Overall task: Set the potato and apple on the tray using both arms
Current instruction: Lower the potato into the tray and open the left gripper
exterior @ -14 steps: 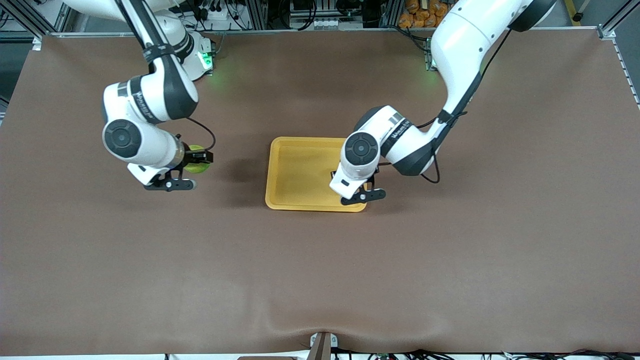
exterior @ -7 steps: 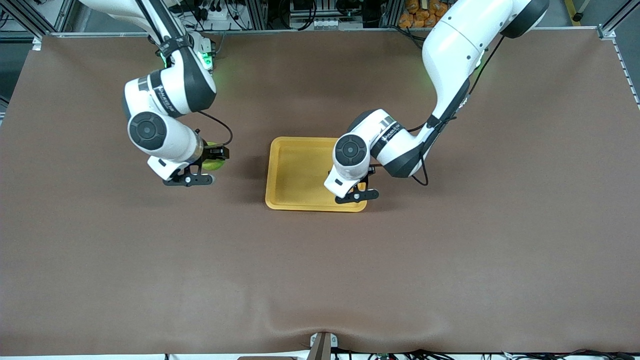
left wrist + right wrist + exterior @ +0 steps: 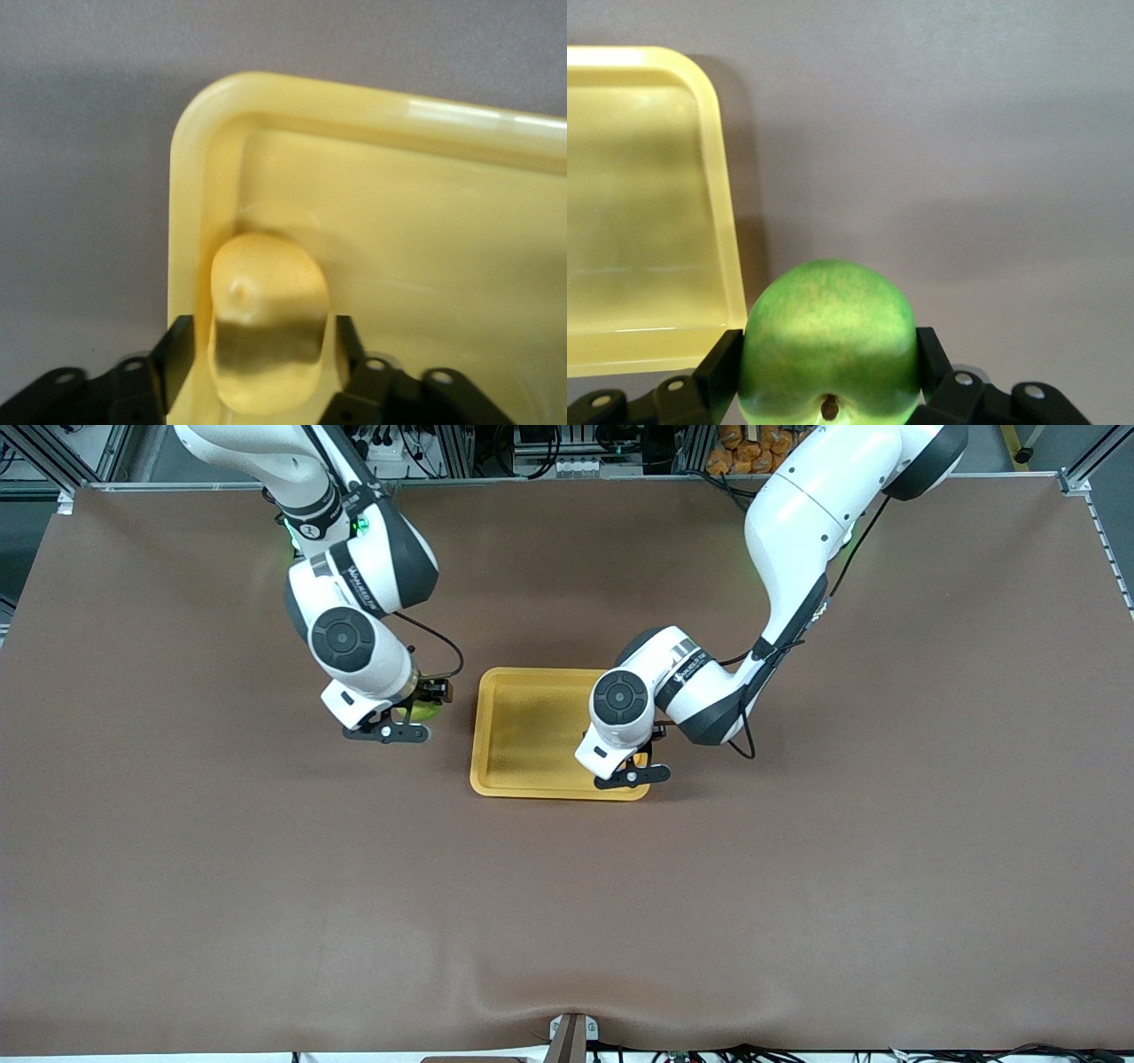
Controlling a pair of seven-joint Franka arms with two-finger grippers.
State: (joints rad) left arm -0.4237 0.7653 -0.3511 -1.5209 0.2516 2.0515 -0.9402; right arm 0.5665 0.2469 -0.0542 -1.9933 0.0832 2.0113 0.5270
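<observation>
Swinging in from its end of the bench, the right tool (image 3: 423,710), closed on the apple (image 3: 828,341), now hangs just beside the tray (image 3: 523,731). Left tool (image 3: 257,359) has settled low in the tray's corner, its fingers open around the potato (image 3: 264,332). Only the right is still to release.
</observation>
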